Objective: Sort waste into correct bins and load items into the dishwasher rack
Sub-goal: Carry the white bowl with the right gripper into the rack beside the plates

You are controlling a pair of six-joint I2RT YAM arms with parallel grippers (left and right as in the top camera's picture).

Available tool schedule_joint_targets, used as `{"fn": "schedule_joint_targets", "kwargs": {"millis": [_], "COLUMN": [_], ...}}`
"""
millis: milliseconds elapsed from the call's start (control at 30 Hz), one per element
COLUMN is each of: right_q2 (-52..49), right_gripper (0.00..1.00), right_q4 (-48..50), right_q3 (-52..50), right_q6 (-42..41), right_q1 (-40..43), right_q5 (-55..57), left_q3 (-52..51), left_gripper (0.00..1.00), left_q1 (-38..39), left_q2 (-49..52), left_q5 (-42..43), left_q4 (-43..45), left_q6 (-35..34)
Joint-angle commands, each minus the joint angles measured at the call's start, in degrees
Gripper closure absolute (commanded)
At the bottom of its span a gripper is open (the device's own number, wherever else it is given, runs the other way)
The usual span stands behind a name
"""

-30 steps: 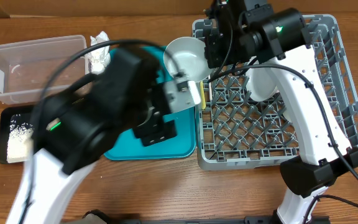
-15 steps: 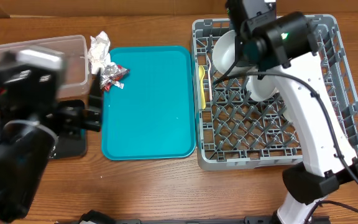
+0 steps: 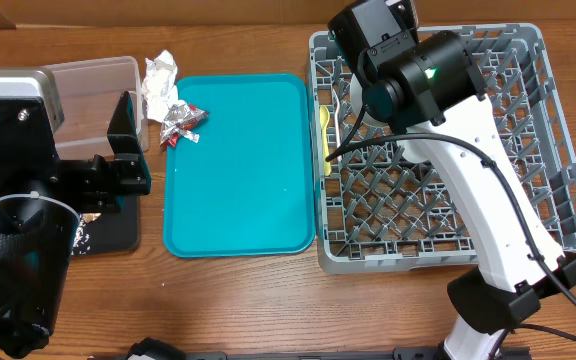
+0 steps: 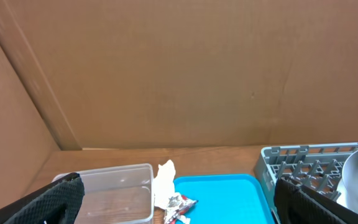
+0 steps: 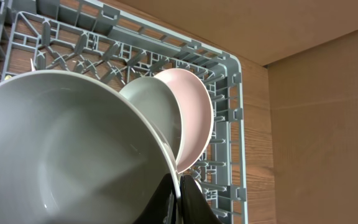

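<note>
In the last second you moved the grey bowl [image 5: 73, 149] from the dishwasher rack's [image 3: 558, 130] left edge to inside it, with the right gripper [image 5: 180, 200] clamped on its rim. The left gripper [image 4: 176, 186] withdrew well left of the rack, spread wide and empty. Loading looked nearly finished (the napkin [image 3: 158, 78] still waited). The bowl was glossy and tilted, just beside the pale grey-blue plate [image 5: 151, 102].

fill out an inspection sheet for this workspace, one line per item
surface: wooden table
job's things: grey bowl held at the rack; grey-blue plate and pink plate upright in it; yellow spoon at its left side; red wrapper on the teal tray's left edge; napkin beside the clear tub; black tray partly hidden
clutter: teal tray, only the wrapper on it
grippers: left gripper open, empty; right gripper shut on the bowl's rim
cables: black cable along the right arm
surroundings: cardboard wall behind the table
</note>
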State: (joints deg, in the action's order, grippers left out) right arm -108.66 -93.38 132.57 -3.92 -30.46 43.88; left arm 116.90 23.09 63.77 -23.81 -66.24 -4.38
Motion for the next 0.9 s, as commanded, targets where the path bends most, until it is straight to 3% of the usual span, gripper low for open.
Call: {"fn": "schedule_joint_targets", "kwargs": {"millis": [0, 300, 867], "right_q2": [-4.3, -16.4, -24.9], "right_gripper": [0.96, 0.96, 0.96], "right_q4": [0.5, 4.1, 6.3], "right_q3": [0.1, 0.1, 0.1], "right_q6": [1.5, 2.8, 2.9], "right_q1": [-0.2, 1.4, 4.2], "right_q5": [1.1, 6.6, 6.8], "left_q3": [0.5, 0.5, 0.5], "left_gripper": [0.0, 0.0, 0.0], "left_q1": [-0.3, -0.3, -0.3], "left_q2": [0.6, 2.1, 4.5], "left_q5": [-1.0, -1.0, -0.6], "left_q4": [-0.8, -7.2, -11.8], "left_q6": [-1.0, -1.0, -1.0]}}
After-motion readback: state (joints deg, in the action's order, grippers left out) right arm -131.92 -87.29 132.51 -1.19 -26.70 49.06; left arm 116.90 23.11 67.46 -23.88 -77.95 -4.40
